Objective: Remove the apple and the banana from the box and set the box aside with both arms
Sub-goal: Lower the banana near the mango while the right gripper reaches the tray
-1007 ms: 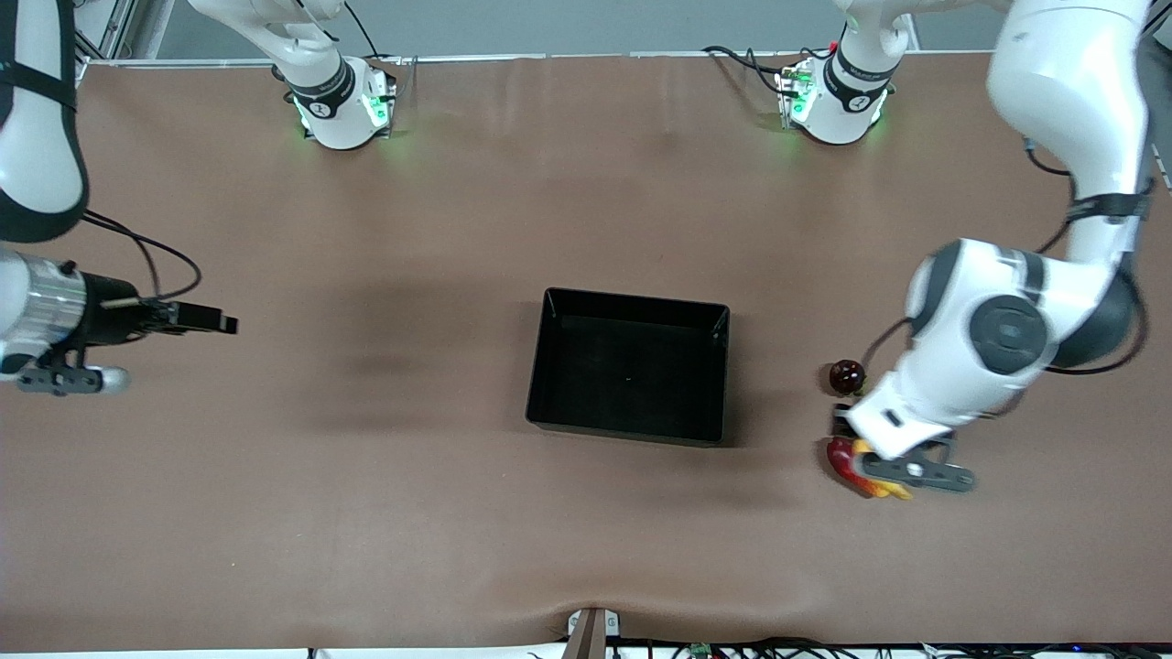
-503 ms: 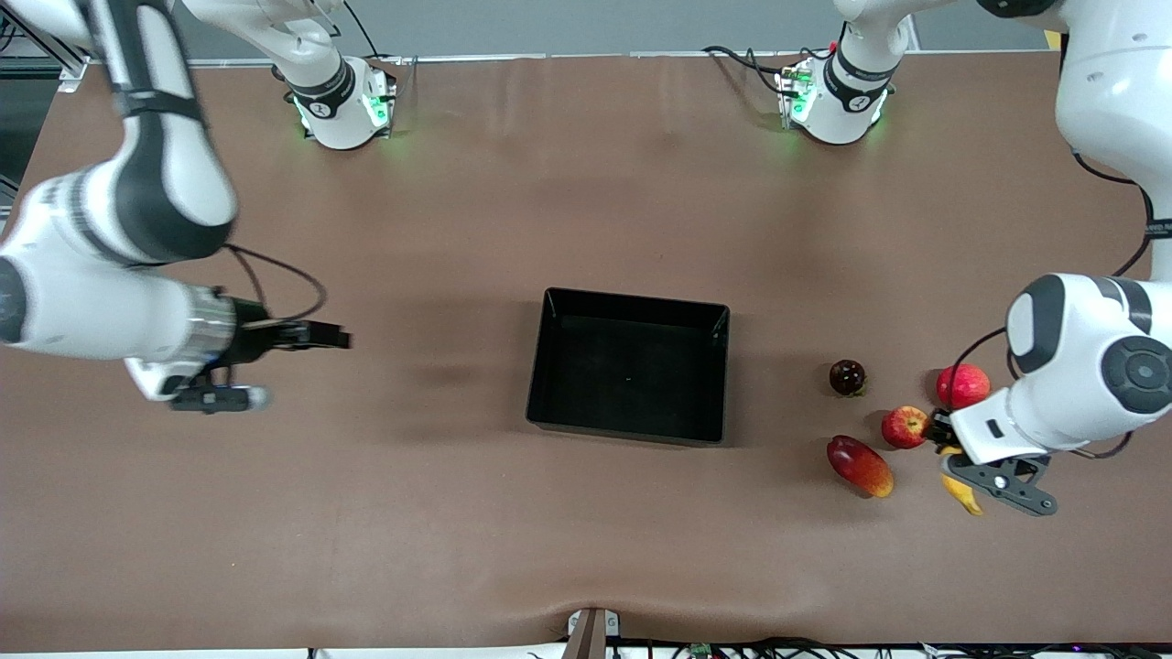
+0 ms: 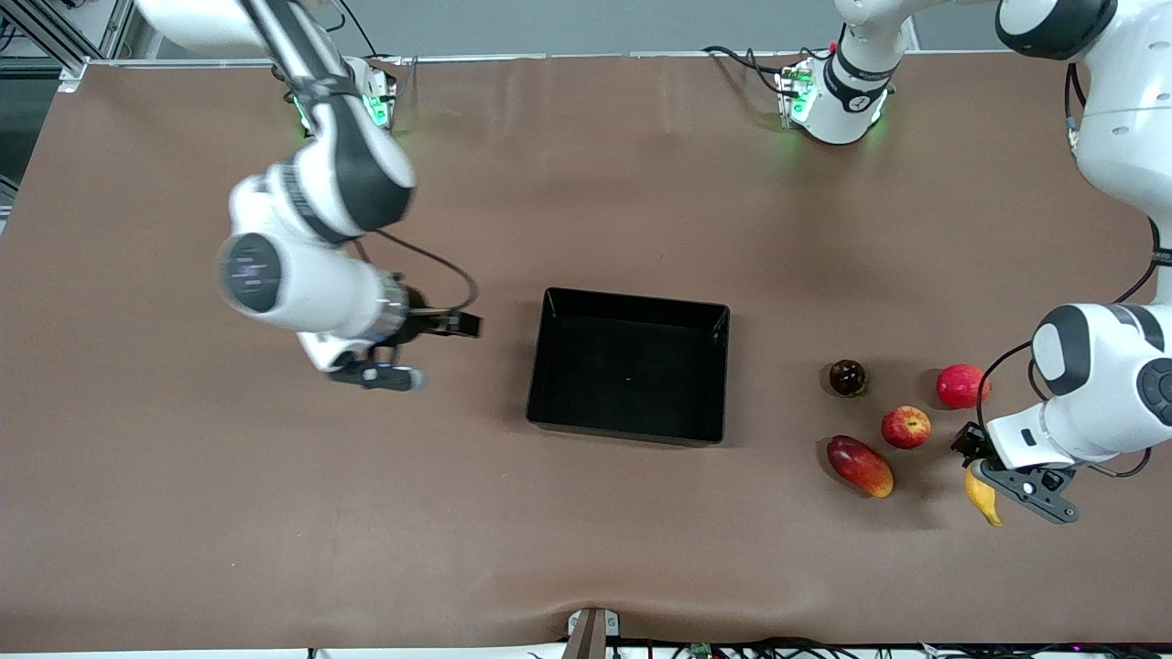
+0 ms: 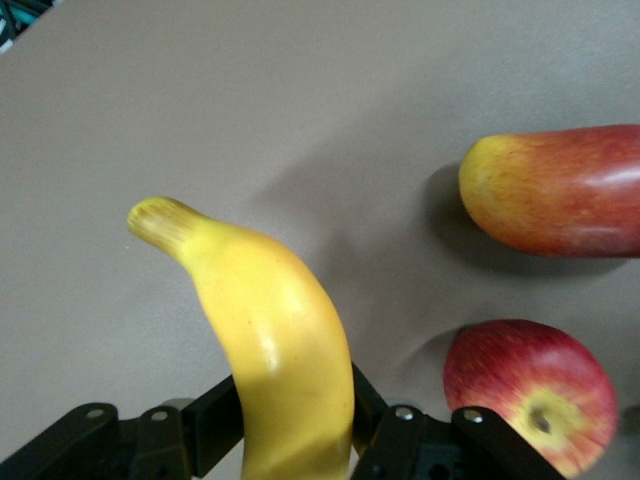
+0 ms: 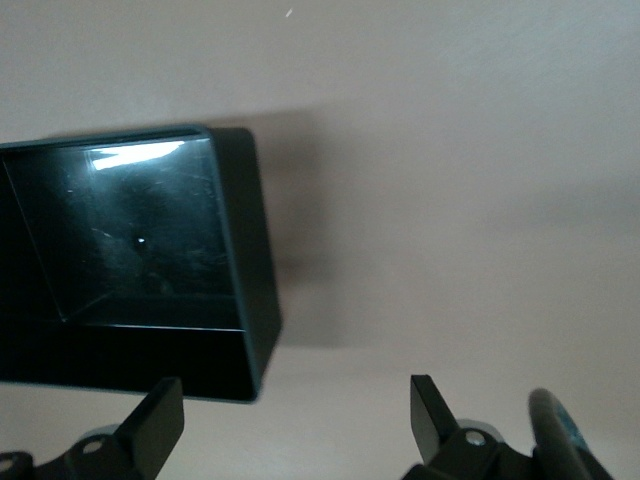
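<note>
Beside the apple (image 3: 906,426), left hand (image 3: 982,476) clenched around banana (image 3: 982,495); right hand (image 3: 458,324) released beside box (image 3: 630,365).

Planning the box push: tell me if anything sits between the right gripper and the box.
Nothing visible does: only bare table lies between the open right gripper and the box; the fruits lie toward the left arm's end.

On the brown table (image 3: 586,549), toward the left arm's end, lie four fruits: a small dark maroon fruit (image 3: 847,376), a plain pinkish-red round fruit (image 3: 959,385), a streaked red-and-yellow apple, and an oblong red-and-yellow mango (image 3: 859,465) nearest the front camera.
</note>
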